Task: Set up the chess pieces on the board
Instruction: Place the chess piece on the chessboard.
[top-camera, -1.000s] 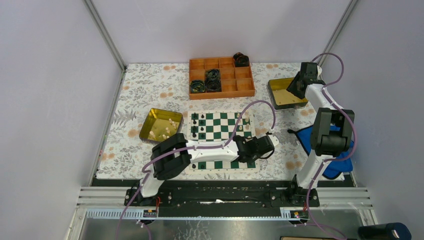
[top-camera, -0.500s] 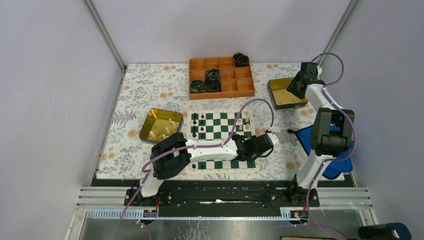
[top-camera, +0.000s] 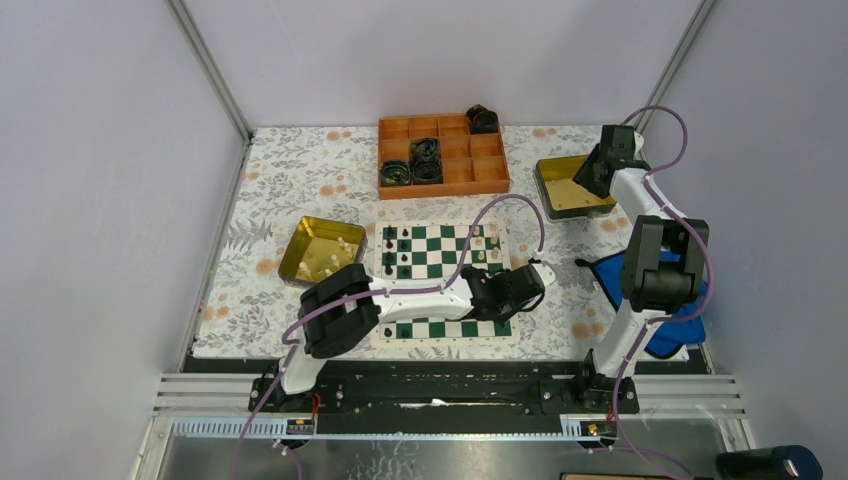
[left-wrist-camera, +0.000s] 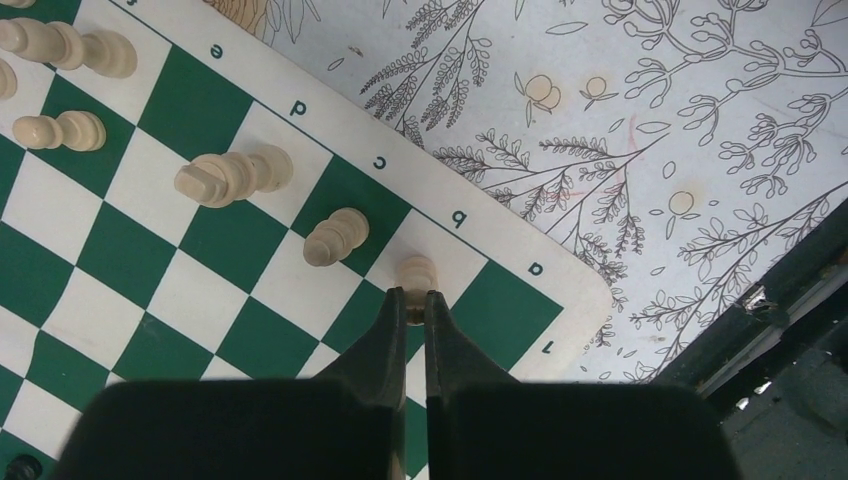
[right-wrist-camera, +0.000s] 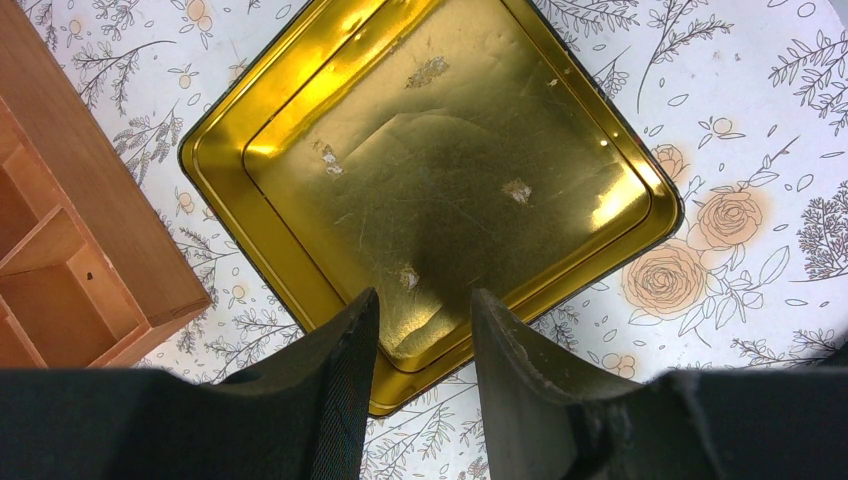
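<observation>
The board of green and white squares lies under my left gripper, near its right-hand corner. That gripper is shut on a small cream-white chess piece, pinched at the fingertips over the white square by the letter b. More white chess pieces stand or lie along the same edge. In the top view black chess pieces line the board's left side. My right gripper hangs open over an empty yellow-lined tin, holding nothing.
A second yellow-lined tin left of the board holds several white pieces. An orange compartment tray with black coiled rolls stands at the back. A blue cloth lies at the right. The table's near edge runs just past the board's corner.
My left arm has shifted slightly toward the far side with the white piece still in its jaws. The right arm has not moved.
</observation>
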